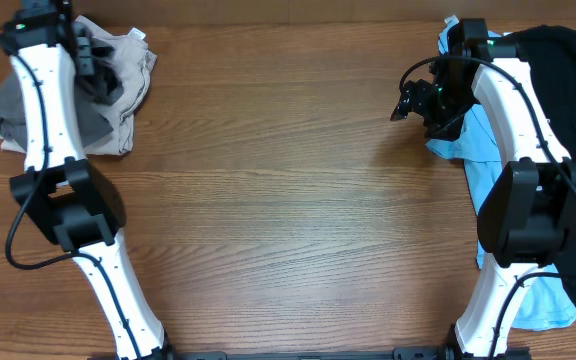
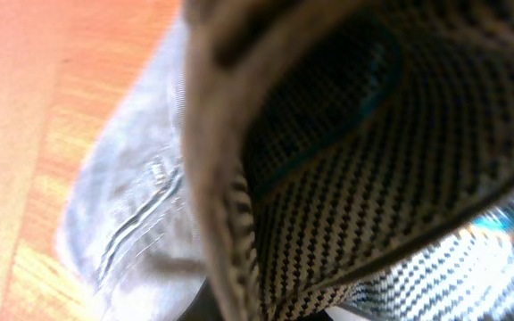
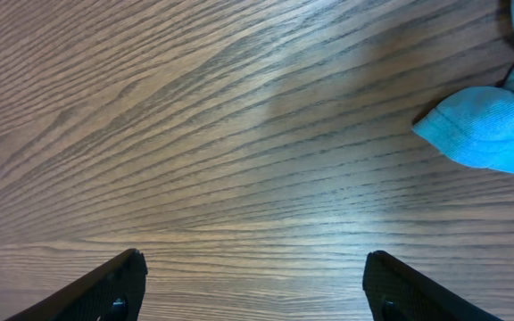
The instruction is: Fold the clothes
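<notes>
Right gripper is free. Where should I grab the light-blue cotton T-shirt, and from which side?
Take the blunt corner of the light-blue cotton T-shirt that juts onto the bare wooden table, coming from the table-centre side. The open right gripper hangs over wood beside it; a black T-shirt covers the outer side, so probably only this edge is free.

Non-task: brown wood-grain table (image 1: 288,200), grain running left to right from overhead. Looks orange-tinted in the left wrist view, faint sheen in right wrist.
</notes>
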`<move>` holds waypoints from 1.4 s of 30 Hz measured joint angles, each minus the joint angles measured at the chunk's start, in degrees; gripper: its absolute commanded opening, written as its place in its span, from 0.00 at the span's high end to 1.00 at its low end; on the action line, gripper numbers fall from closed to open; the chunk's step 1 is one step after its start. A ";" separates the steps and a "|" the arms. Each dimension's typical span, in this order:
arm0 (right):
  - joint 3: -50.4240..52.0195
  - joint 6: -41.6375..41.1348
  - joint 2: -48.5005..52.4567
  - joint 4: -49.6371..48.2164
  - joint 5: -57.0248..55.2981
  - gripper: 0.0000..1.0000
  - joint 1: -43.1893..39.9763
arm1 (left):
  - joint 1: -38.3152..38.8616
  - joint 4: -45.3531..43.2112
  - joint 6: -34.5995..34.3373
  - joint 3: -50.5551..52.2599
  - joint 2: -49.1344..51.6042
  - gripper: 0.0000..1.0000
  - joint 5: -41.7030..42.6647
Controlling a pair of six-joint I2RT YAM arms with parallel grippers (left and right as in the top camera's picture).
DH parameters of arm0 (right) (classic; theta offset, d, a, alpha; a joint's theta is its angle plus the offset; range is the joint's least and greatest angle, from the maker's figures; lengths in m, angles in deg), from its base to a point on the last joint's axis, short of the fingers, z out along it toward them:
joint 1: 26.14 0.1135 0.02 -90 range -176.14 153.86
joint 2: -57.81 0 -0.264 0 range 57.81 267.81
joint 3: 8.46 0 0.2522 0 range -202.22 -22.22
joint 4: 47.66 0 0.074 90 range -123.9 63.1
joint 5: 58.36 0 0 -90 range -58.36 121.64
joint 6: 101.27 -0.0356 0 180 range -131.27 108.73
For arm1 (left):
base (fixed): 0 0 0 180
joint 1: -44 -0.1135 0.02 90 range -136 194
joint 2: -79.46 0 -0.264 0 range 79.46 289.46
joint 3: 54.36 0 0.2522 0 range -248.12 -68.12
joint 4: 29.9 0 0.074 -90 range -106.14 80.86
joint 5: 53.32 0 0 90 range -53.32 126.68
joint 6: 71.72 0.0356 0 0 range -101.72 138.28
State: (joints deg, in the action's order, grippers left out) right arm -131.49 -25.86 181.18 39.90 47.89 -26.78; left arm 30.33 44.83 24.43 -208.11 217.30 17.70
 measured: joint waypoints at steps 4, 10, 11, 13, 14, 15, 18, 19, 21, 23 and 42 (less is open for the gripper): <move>0.00 -0.20 0.00 0.00 0.02 0.18 0.00 | 2.73 0.07 0.00 0.00 0.20 0.21 0.68; 0.00 -0.20 0.00 0.02 0.02 0.18 0.00 | 5.77 1.38 -0.13 0.00 0.20 0.13 4.04; 0.00 -0.22 0.00 -0.02 0.02 0.18 0.00 | 5.97 2.14 -0.13 -0.11 0.20 0.12 4.59; 0.00 -0.24 0.00 0.02 0.00 0.18 0.00 | 6.19 4.52 -0.04 -0.33 0.15 0.11 6.64; 0.02 -0.20 0.00 0.00 0.02 0.18 0.00 | 6.16 5.38 0.00 -0.39 -0.07 0.12 7.72; 0.02 -0.22 0.00 -0.02 0.02 0.18 0.00 | 6.08 5.97 0.00 -0.42 -0.33 0.11 8.81; 0.02 -0.22 0.00 -0.04 0.02 0.18 0.00 | 5.40 6.34 0.02 -0.42 -2.29 0.12 12.94; 0.02 -0.22 0.00 0.00 0.04 0.18 0.00 | 5.01 6.03 0.02 -0.42 -3.26 0.13 14.49; 0.00 -0.22 0.00 0.00 0.02 0.18 0.00 | 3.76 4.70 0.37 -0.76 -5.44 0.17 18.29; 0.02 -0.22 0.00 -0.04 0.02 0.18 0.00 | 2.25 3.04 1.40 -1.62 -6.80 0.37 22.03; 0.02 -0.39 0.00 -1.09 0.02 0.18 0.00 | -1.70 -12.52 2.84 -2.23 13.33 0.84 29.73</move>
State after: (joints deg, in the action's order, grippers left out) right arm -131.47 -26.25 181.18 38.80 47.92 -26.78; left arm 28.62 32.30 27.28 -210.34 230.63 47.42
